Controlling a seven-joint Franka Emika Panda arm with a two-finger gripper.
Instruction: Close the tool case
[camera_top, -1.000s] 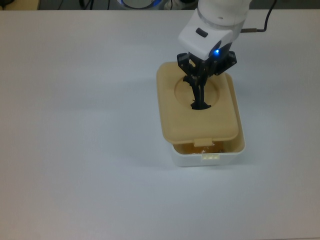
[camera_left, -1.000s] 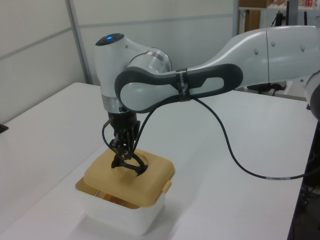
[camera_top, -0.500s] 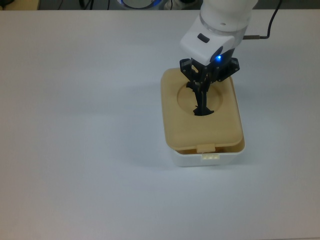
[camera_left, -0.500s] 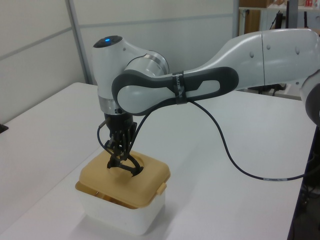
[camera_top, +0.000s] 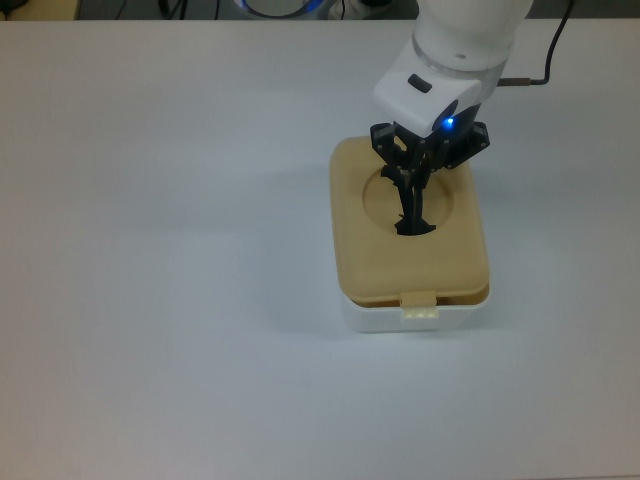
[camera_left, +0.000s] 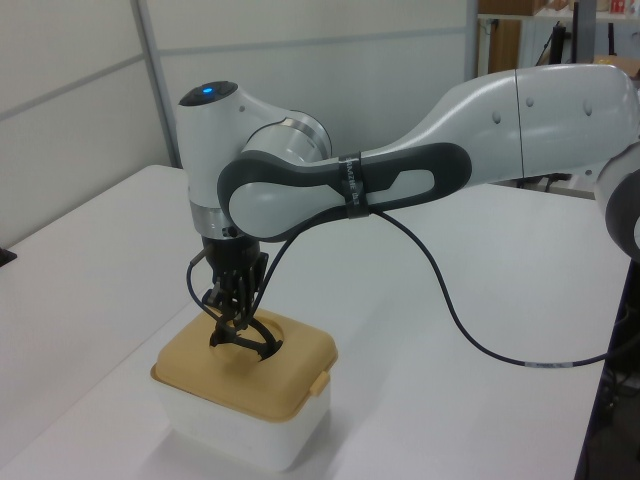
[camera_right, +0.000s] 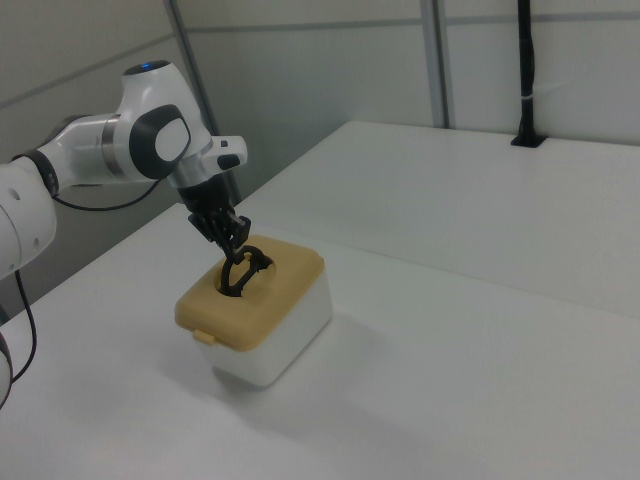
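Observation:
The tool case is a white tub (camera_top: 415, 318) with its beige lid (camera_top: 370, 250) lying over it, edges nearly lined up in the top view. The lid's front tab (camera_top: 418, 298) sits just above the tub's tab (camera_top: 421, 312). My gripper (camera_top: 411, 186) stands over the lid's round recess, shut on the upright black handle (camera_top: 413, 218). In the left view the lid (camera_left: 215, 375) rests on the tub (camera_left: 235, 432) with the gripper (camera_left: 228, 312) holding the handle (camera_left: 247, 341). The right view shows the lid (camera_right: 280, 280), the tub (camera_right: 285, 335) and the gripper (camera_right: 230, 238) the same way.
The case stands on a white table (camera_top: 150, 250). A black cable (camera_left: 470, 340) hangs from the arm in the left view. A black post (camera_right: 524, 70) stands at the table's far edge in the right view. Wall panels close in the table's sides.
The lid, held by its handle, slid toward the top view's right and came down, covering the tub's opening that showed along the front. The arm moved with it.

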